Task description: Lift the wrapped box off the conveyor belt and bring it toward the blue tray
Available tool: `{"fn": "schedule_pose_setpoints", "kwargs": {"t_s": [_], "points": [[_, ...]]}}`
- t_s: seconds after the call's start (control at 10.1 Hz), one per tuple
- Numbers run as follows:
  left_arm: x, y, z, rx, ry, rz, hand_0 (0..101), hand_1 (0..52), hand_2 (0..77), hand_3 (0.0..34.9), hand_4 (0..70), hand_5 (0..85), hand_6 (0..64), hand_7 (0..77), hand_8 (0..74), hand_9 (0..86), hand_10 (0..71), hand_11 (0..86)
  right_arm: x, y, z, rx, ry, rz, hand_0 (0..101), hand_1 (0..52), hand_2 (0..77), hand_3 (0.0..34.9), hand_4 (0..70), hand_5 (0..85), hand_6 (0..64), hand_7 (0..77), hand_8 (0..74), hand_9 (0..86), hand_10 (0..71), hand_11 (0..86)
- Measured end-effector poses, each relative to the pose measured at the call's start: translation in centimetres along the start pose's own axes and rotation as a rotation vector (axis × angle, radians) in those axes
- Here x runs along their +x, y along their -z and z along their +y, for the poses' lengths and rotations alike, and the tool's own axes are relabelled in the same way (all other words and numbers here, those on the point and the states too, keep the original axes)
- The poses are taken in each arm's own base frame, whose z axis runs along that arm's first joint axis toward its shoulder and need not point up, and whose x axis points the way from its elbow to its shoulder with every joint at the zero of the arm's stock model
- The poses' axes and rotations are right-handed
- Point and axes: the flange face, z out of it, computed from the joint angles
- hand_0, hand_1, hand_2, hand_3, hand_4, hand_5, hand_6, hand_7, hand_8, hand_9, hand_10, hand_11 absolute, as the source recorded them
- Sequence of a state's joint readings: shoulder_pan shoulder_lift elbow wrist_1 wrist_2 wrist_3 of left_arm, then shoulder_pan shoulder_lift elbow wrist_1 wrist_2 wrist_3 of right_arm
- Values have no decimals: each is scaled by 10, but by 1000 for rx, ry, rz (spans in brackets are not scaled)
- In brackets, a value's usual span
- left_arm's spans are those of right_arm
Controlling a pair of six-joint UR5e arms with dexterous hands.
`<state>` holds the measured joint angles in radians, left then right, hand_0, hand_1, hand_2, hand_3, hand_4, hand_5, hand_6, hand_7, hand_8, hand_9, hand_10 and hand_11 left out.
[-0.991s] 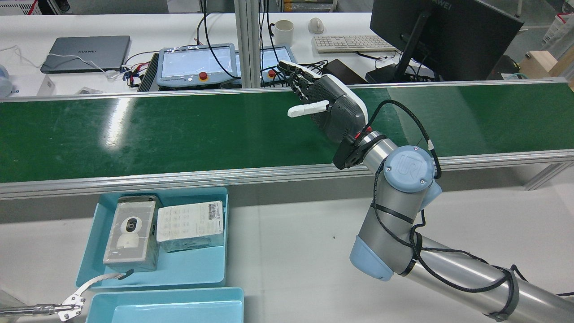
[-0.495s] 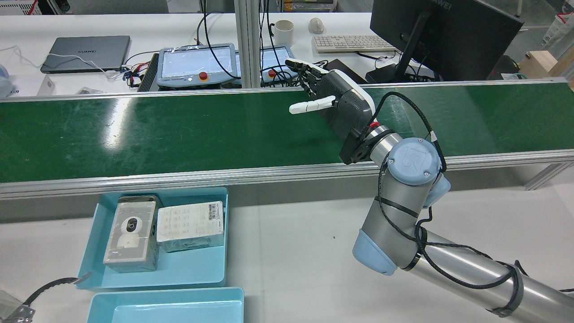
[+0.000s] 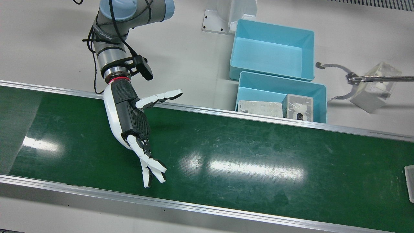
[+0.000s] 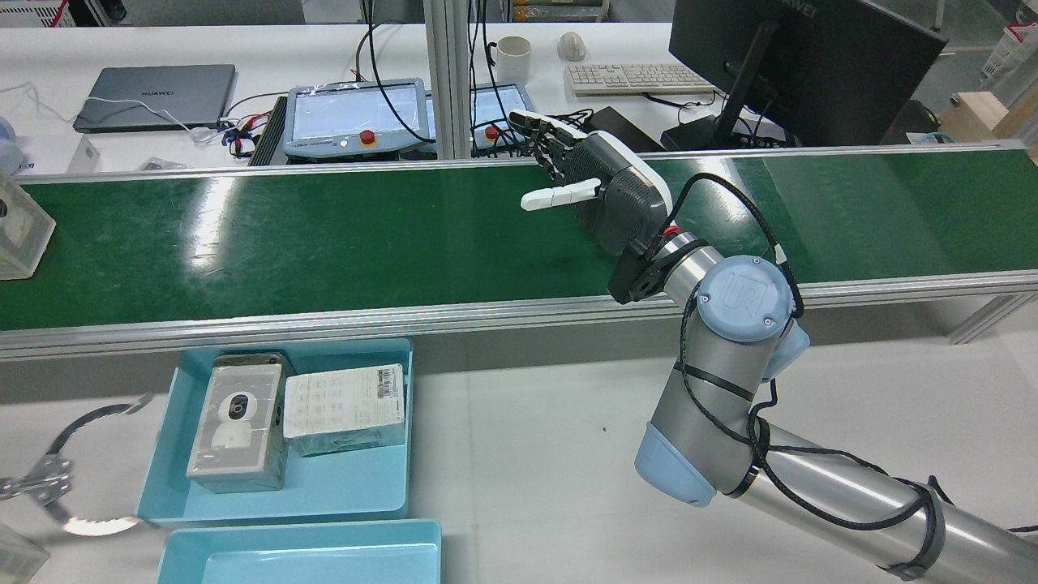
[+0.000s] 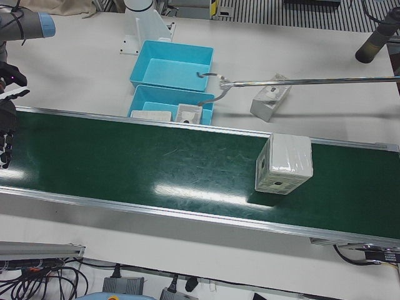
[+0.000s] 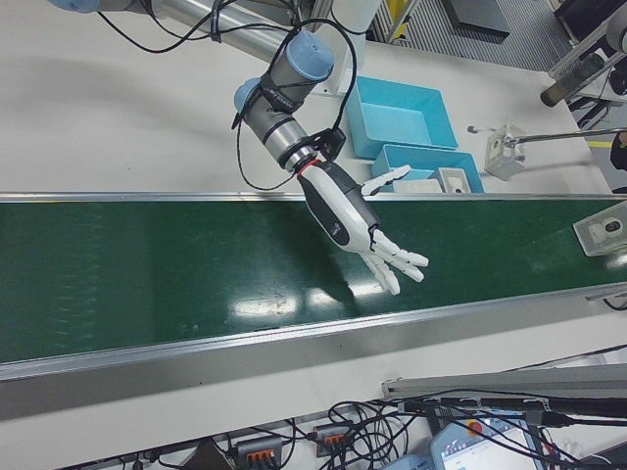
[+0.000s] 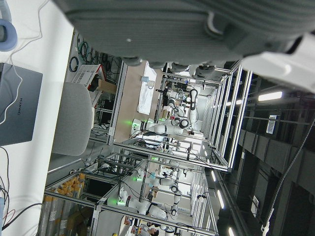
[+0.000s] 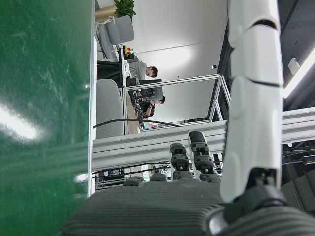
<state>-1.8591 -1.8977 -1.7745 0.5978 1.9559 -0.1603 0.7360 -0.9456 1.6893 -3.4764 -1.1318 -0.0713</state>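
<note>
My right hand (image 4: 604, 191) hangs spread and empty over the conveyor belt (image 4: 340, 235), while the wrapped box (image 4: 20, 235) stands at the belt's far end, well away at my nine o'clock in the rear view, its long axis unclear.

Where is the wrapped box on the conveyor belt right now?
In the left-front view the wrapped box stands on the green conveyor belt toward the view's right, far from the open right robot hand. The rear view shows it just entering at the belt's left edge.

wrapped box (image 4: 20, 235) cut by rear view's edge, left hand (image 7: 197, 29) blurred
</note>
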Motion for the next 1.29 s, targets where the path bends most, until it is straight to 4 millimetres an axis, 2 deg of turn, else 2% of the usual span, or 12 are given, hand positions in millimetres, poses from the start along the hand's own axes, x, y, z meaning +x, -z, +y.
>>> {"fn": "schedule_pose_setpoints", "kwargs": {"t_s": [0.2, 0.3, 0.4, 0.59, 0.89, 1.29], "points": [[0, 0, 0, 0, 0, 0, 0, 0, 5, 0, 0, 11, 5, 5, 5, 5, 0, 5, -2, 2, -2, 22, 11, 2, 482, 158, 82, 2, 115, 153, 27, 33, 0, 16, 0, 11], [0, 0, 0, 0, 0, 0, 0, 0, 5, 0, 0, 11, 5, 5, 5, 5, 0, 5, -2, 3, -3, 28, 14, 2, 497, 191, 98, 2, 115, 158, 27, 44, 0, 16, 0, 11], [0, 0, 0, 0, 0, 0, 0, 0, 11, 0, 0, 11, 5, 5, 5, 5, 5, 5, -2, 3, -3, 32, 16, 2, 497, 191, 98, 2, 115, 158, 27, 44, 0, 16, 0, 11], [0, 0, 0, 0, 0, 0, 0, 0, 11, 0, 0, 11, 5, 5, 5, 5, 5, 5, -2, 2, -2, 31, 13, 1, 497, 153, 93, 2, 115, 142, 27, 33, 0, 16, 0, 11], [0, 0, 0, 0, 0, 0, 0, 0, 11, 0, 0, 11, 5, 5, 5, 5, 0, 5, -3, 2, 2, 23, 9, -1, 492, 158, 76, 1, 109, 147, 27, 27, 0, 16, 0, 11], [0, 0, 0, 0, 0, 0, 0, 0, 5, 0, 0, 11, 5, 5, 5, 5, 5, 5, -3, 3, -3, 32, 17, -1, 490, 158, 76, 1, 104, 147, 27, 27, 0, 16, 0, 11]]}}
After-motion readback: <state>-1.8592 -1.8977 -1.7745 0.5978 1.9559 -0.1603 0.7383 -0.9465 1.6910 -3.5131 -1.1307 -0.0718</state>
